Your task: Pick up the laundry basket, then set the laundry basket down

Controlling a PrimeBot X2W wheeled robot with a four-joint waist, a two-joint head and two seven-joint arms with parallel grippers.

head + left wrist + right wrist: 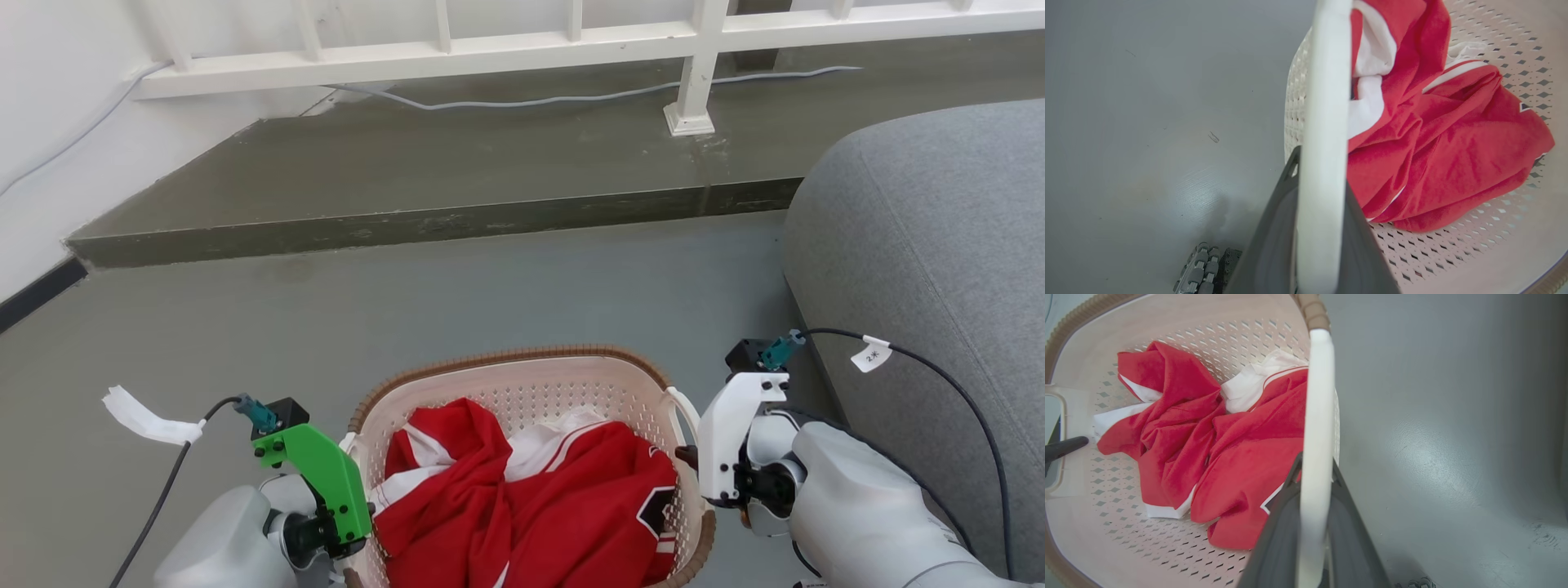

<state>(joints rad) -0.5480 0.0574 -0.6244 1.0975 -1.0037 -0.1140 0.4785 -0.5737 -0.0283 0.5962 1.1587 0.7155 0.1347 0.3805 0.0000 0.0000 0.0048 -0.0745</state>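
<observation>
Pinching a white side handle apiece, the left hand (1321, 171) and right hand (1314, 465) each press two dark fingers (1274, 245) against its opposite faces. Between them is the laundry basket (506, 359), mouth upward, its handle-to-handle axis running left to right before the robot, above the grey floor (490, 286); whether it touches the floor is unclear. Red-and-white clothing (531, 498) lies inside, and a grey sofa (939, 245) stands near on the right.

left end effector (1318, 165), right end effector (1314, 467), both clamped on laundry basket (522, 390)
</observation>
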